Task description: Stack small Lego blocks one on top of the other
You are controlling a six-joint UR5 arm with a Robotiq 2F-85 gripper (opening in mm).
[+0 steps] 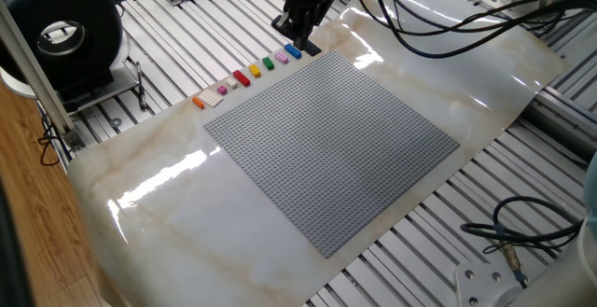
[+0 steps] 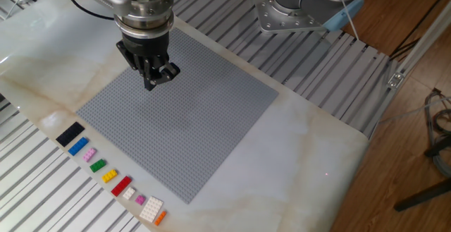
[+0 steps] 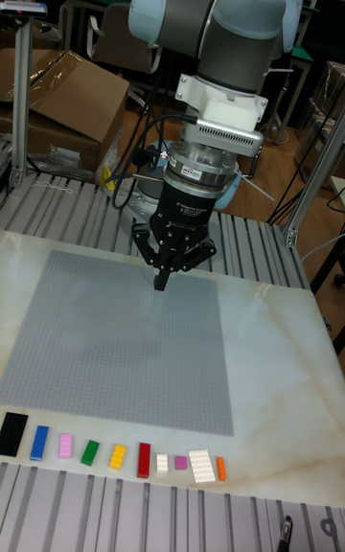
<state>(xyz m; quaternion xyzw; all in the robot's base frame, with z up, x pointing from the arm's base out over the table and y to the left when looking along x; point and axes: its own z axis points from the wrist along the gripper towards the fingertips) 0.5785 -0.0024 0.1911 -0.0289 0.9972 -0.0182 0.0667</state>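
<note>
the arm points its gripper (image 3: 163, 284) straight down, jaws pressed together and holding nothing.

The gripper (image 2: 156, 77) hangs above the grey baseplate (image 2: 176, 112) with its fingers drawn together and nothing between them, well apart from the bricks lined along the near edge: black (image 2: 69, 133), blue (image 2: 78, 147), pink, green (image 2: 97, 166), yellow (image 2: 109, 176), red (image 2: 121, 186), white, magenta, white, orange.

Bright, even overhead light, white glare streaks on the glossy marble table (image 1: 140, 190), soft faint shadow on the grey baseplate (image 2: 180, 116), tall view dimmer and warmer with a dark background, all views sharp, small bricks (image 3: 91, 453) slightly soft.
</note>
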